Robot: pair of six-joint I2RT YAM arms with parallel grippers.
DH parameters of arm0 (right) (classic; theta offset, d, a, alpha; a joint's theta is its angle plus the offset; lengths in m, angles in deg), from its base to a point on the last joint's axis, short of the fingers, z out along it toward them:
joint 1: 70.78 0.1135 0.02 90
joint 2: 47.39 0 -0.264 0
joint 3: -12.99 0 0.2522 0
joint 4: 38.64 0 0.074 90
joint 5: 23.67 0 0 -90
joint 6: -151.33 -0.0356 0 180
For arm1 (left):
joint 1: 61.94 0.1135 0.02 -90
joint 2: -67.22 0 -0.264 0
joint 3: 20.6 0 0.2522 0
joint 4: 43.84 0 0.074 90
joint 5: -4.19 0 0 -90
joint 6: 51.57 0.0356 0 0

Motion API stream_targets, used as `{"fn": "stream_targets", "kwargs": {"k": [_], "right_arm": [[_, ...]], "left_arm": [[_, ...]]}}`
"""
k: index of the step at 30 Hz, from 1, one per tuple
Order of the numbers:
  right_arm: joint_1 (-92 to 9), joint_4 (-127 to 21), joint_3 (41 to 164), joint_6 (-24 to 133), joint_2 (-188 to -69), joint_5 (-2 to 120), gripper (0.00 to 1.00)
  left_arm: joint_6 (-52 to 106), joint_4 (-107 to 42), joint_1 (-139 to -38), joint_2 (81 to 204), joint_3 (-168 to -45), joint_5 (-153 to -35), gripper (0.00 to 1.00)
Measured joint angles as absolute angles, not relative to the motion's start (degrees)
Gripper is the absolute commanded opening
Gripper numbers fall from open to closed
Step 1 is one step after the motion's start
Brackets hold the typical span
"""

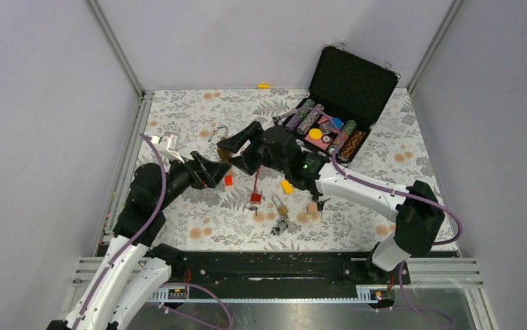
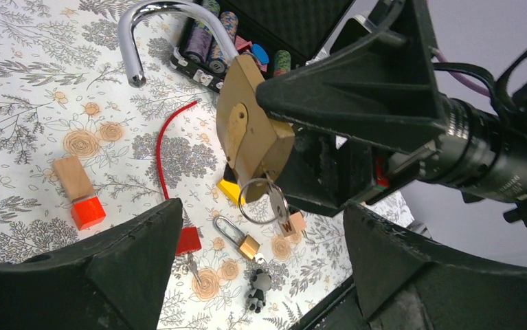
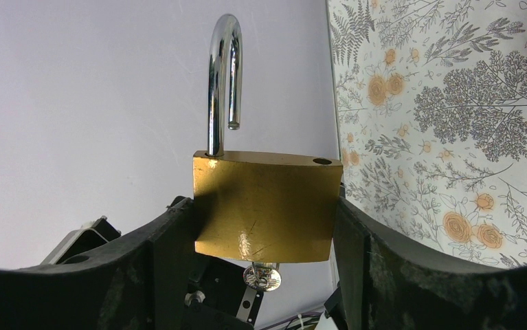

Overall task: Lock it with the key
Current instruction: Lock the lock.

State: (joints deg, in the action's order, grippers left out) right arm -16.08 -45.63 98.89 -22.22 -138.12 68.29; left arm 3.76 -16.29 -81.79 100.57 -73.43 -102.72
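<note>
My right gripper point(image 1: 236, 148) is shut on a large brass padlock point(image 3: 267, 206) and holds it above the floral table. It grips the lock's body by its sides. The steel shackle point(image 3: 222, 75) is open, with one end free. A key point(image 2: 278, 204) on a ring hangs in the keyhole on the lock's underside; it also shows in the right wrist view point(image 3: 262, 275). My left gripper point(image 2: 260, 213) is open and empty. It is left of the padlock point(image 2: 250, 127), with the key between its spread fingers and touching neither. The pair shows in the top view, lock point(image 1: 224, 154) beside left gripper point(image 1: 216, 172).
On the table under the lock lie a small brass padlock point(image 1: 279, 204), a red tag with a key point(image 1: 255, 198), a red block point(image 1: 228, 180), a yellow block point(image 1: 286, 185), wooden blocks point(image 1: 311, 207) and a panda figure point(image 1: 279, 225). An open black chip case point(image 1: 346, 86) stands at the back right.
</note>
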Motion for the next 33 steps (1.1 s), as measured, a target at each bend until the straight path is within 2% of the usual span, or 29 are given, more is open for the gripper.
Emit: {"fn": "stream_targets", "kwargs": {"k": [8, 13, 21, 26, 30, 31, 32, 33], "right_arm": [[-14.9, -47.6, 98.9, -22.5, -138.1, 70.4, 0.53], [-14.6, -49.5, 98.9, -22.6, -138.0, 72.3, 0.52], [-14.6, -50.9, 98.9, -22.8, -137.9, 75.1, 0.53], [-14.6, -50.9, 98.9, -23.6, -137.9, 75.2, 0.53], [-14.6, -50.9, 98.9, -24.0, -137.9, 75.3, 0.55], [-14.6, -51.0, 98.9, -24.1, -137.9, 75.3, 0.58], [-14.6, -51.2, 98.9, -24.1, -137.9, 75.3, 0.66], [-14.6, -51.6, 98.9, -24.0, -137.9, 75.4, 0.80]], "left_arm": [[1.6, -20.5, -86.1, 104.8, -73.2, -95.4, 0.73], [1.3, -22.4, -89.7, 106.4, -73.2, -90.0, 0.63], [0.8, -24.5, -93.9, 109.1, -73.1, -84.0, 0.56], [-0.2, -26.9, -96.0, 110.9, -72.4, -80.8, 0.37], [-0.3, -27.3, -96.7, 111.7, -72.2, -78.2, 0.14], [0.2, -27.3, -96.9, 111.7, -72.2, -77.7, 0.08], [1.2, -27.3, -97.0, 111.8, -72.2, -77.4, 0.00], [1.7, -27.3, -97.2, 111.9, -72.2, -77.2, 0.00]]}}
